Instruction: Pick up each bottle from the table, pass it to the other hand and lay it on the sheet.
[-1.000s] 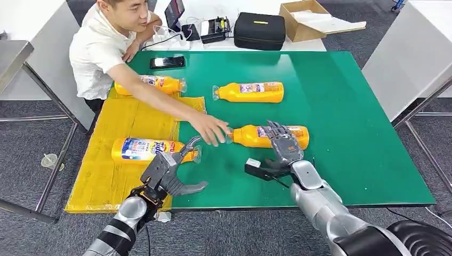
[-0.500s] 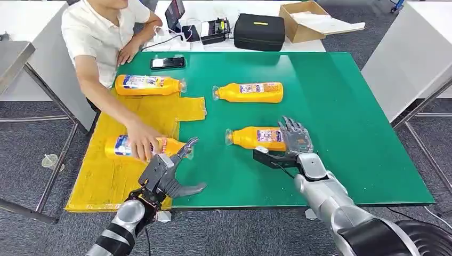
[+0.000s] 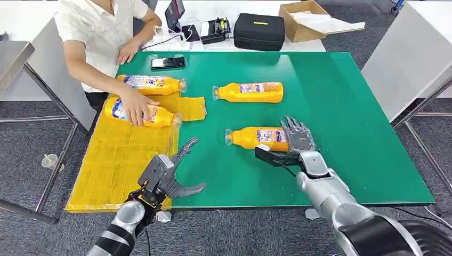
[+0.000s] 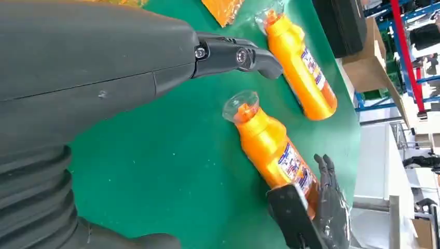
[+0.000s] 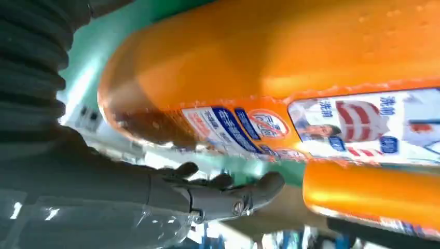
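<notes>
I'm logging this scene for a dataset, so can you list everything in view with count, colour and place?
Bottles: four, orange, lying down. One on the green mat at the right hand; one farther back on the mat; two on the yellow sheet, one at its far edge, one under the person's hand.
Sheet: one, yellow, left part of the table.
Mat: one, green, covers the table.
Phone: one, black, mat's far left corner.
Case: one, black, behind the mat.
Cardboard box: one, brown, beside the case.
Person: one, white shirt, far left.
Left hand: grey, fingers apart, holding nothing, by the sheet's near edge.
Right hand: grey, at the nearest bottle's base; grip unclear.
</notes>
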